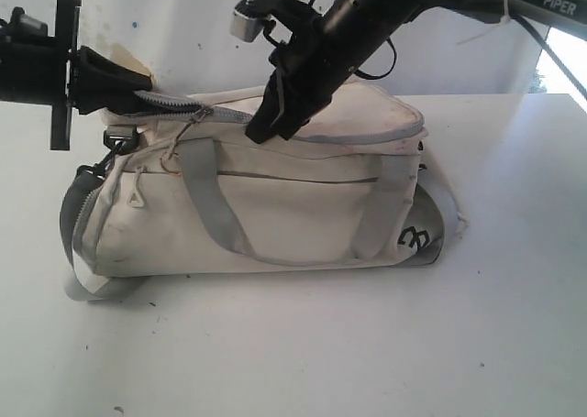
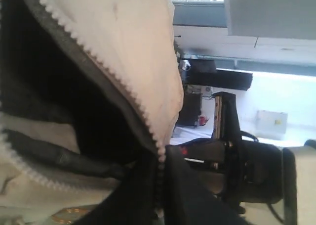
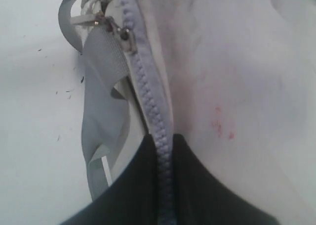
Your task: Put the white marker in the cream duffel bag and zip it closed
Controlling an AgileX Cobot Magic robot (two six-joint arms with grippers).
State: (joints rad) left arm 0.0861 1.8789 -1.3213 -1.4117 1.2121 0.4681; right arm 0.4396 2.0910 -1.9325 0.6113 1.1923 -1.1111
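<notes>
Cream duffel bag (image 1: 293, 217) (zipper (image 3: 147, 96) part open)

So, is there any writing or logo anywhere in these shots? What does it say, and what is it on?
"PiPER": on the right arm, at the top right of the exterior view.
A small black logo on the cream duffel bag: a symbol only, with no letters I can read.
The wrist views show nothing readable.

Ext cam: cream duffel bag (image 1: 275, 215) side-on, slightly above. Wrist cams v. close on its zip (image 3: 148, 91), left's at 9 o'clock end.
</notes>
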